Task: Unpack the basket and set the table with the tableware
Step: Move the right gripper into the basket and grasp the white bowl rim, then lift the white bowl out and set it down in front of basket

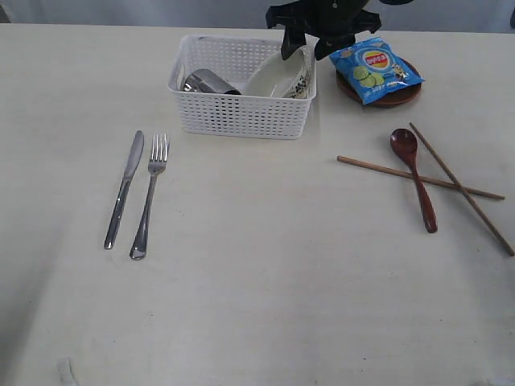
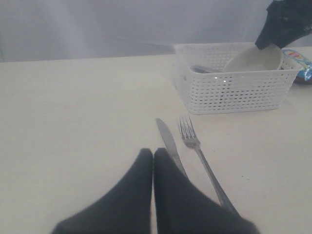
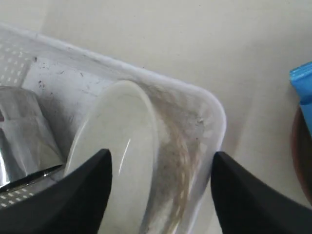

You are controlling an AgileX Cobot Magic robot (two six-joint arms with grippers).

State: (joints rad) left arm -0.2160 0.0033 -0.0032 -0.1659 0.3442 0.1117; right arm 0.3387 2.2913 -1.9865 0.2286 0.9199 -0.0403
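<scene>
Exterior view: bowl grab pending

Your left gripper point(image 2: 153, 161) sits pinched together, empty, out of view; knife point(image 1: 123, 189) and fork point(image 1: 149, 197) lie at 9 o'clock. At 12 the basket point(image 1: 241, 117) holds the bowl point(image 3: 122, 161); your right gripper point(image 3: 161, 156) gapes over its rim, likely to lift.

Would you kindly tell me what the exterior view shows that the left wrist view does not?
Only the exterior view shows the dark red spoon and the two crossed chopsticks lying on the right side. Only the left wrist view shows the left gripper, its fingertips shut together. Both show the white basket with the bowl leaning inside it, the knife and fork side by side, and at least a corner of the blue snack bag.
</scene>
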